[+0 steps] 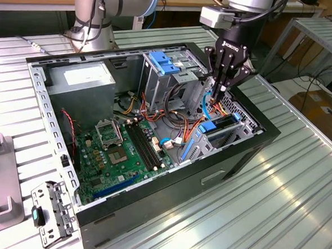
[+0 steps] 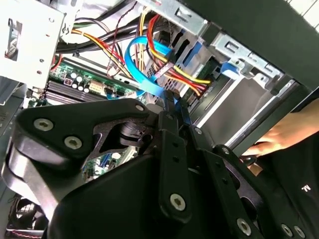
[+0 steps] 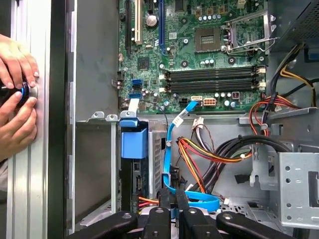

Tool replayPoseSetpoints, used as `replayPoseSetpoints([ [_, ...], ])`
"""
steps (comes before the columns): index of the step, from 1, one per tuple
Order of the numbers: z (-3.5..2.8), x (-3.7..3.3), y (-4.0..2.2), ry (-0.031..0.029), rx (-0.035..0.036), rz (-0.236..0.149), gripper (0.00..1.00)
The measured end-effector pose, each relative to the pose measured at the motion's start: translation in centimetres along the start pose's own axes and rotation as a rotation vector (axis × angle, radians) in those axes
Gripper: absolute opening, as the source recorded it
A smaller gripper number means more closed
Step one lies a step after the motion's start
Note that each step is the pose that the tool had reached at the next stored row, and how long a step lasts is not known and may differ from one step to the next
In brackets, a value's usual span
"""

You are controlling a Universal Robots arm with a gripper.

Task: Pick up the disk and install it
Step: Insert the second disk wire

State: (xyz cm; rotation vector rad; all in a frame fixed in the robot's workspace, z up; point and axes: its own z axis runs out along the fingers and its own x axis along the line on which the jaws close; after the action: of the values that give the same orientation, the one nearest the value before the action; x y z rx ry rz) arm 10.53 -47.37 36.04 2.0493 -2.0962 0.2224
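Blue plastic frames the disk point(image 3: 133, 144), a flat dark drive in a carrier whose rounded blue end faces the motherboard point(image 3: 199, 59). The disk sits in a sheet-metal bay just beside the motherboard's edge, inside the open computer case point(image 1: 237, 157). In the exterior view the disk point(image 1: 211, 127) lies in that bay, near the motherboard point(image 1: 125, 150).

The gripper point(image 3: 172, 199) hangs inside the case, off the same edge of the motherboard as the disk but apart from it, among bundled red, yellow and orange wires. Its fingers are drawn close together, leaving only a narrow gap. A thin light-blue cable point(image 3: 169, 149) loops from the motherboard down to the fingertips. Whether the cable is pinched between them cannot be told. The exterior view shows the gripper point(image 1: 215, 98) pointing straight down with nothing of the disk in it. The second wrist view shows the gripper point(image 2: 172, 102) with the cable at its tip.

A person's hands point(image 3: 17, 99) hold a small dark object outside the case wall, well away from the motherboard.

Handling, as judged from these views:
- The drive is probably stiff and fairly dense for its size.
- It is likely sensitive to knocks.
- The carrier is likely light, smooth and a little flexible.
- The blue rails along the long sides, or the rounded blue end, look like the safest places to grip.
- The dark face and the connector end are best left untouched.
- The nearby wiring leaves little room around the bay.
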Motion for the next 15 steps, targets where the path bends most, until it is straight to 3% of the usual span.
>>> replayPoseSetpoints([
  [1, 0.02, 0.02, 0.23, -0.0013, 0.0016, 0.0, 0.16],
  [4, 0.18, 0.24, 0.96, -0.0149, 0.0109, 0.002, 0.16],
  [8, 0.73, 1.57, 1.0, -0.0338, 0.0164, 0.002, 0.16],
  [9, 0.9, 2.01, 1.01, -0.0466, 0.0183, 0.002, 0.16],
  [10, 1.01, 2.28, 1.08, -0.0632, 0.0226, 0.001, 0.16],
  [12, 1.13, 2.53, 1.23, -0.0837, 0.0351, -0.001, 0.16],
  [13, 1.18, 2.63, 1.28, -0.0883, 0.0436, -0.001, 0.16],
  [15, 1.27, 2.82, 1.45, -0.0917, 0.055, 0.0, 0.16],
])
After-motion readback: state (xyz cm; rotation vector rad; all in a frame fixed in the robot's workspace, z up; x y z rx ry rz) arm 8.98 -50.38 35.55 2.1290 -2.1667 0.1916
